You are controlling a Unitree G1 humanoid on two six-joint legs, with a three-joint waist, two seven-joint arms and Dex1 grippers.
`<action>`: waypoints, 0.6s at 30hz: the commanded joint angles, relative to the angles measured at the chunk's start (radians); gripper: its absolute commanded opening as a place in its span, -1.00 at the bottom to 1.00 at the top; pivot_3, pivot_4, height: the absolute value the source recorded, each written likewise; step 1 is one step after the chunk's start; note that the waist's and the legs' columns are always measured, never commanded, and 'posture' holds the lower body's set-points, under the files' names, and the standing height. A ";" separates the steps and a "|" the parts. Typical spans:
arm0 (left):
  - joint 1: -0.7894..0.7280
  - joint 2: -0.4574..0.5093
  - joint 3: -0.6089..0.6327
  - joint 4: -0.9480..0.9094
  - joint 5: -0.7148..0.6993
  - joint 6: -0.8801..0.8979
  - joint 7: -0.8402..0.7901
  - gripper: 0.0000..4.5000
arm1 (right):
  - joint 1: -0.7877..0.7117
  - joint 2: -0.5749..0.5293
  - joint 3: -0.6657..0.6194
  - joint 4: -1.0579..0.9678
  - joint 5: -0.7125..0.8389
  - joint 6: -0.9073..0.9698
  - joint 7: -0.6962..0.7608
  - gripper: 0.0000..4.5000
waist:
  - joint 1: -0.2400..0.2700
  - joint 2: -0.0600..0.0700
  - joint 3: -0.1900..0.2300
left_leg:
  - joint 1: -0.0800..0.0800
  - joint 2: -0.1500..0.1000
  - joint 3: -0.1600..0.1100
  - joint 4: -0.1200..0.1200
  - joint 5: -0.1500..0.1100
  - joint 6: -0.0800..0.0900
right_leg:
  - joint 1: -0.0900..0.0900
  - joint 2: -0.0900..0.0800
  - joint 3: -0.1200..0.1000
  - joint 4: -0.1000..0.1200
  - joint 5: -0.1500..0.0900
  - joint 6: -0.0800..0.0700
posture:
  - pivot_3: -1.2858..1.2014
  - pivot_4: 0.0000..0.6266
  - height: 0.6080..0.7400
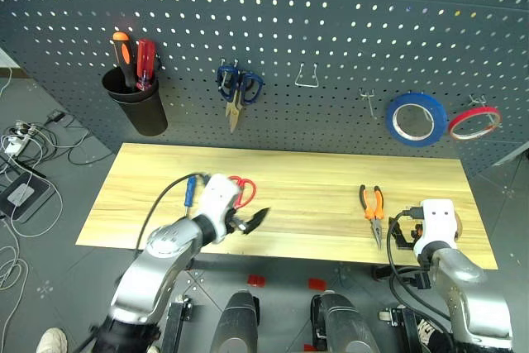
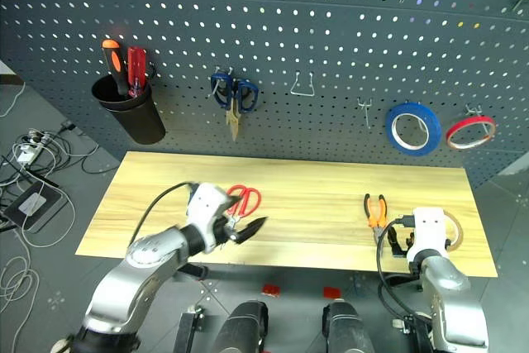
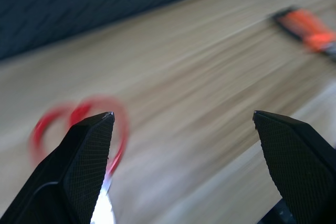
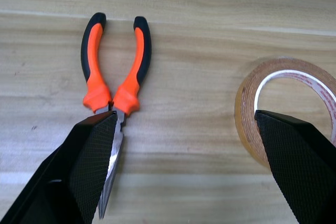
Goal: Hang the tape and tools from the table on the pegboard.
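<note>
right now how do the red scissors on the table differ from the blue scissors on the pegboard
The red-handled scissors lie flat on the table, near its left end, while the blue-handled scissors hang from a hook on the pegboard, blades pointing down. Their handle loops are red against dark blue. The red pair is partly hidden behind the left gripper; the blue pair is in full view. Both have two looped handles.

Pliers (image 4: 115,82), tape (image 4: 286,106), red scissors (image 2: 245,199) lie flat on table (image 1: 314,179)

head views look down over the table (image 1: 314,196); wrist views sit close above it.
</note>
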 commanded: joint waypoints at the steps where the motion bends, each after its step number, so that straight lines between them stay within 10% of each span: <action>1: -0.111 -0.024 -0.134 0.057 0.012 -0.108 -0.140 0.98 | -0.040 -0.041 -0.040 0.029 0.025 0.013 0.026 1.00 | -0.005 0.001 0.013 | 0.000 0.000 0.001 0.000 0.000 0.000 | 0.000 0.000 0.001 0.000 0.000 0.000 | 0.07 0.11 1.00; 18: -0.529 -0.361 -0.259 0.808 0.128 -0.566 -0.338 0.98 | -0.231 -0.094 -0.077 0.227 0.028 0.017 -0.005 1.00 | -0.051 -0.002 0.129 | -0.002 0.000 0.006 0.002 -0.001 0.002 | -0.003 -0.001 0.002 0.001 0.001 0.001 | -0.02 0.51 1.00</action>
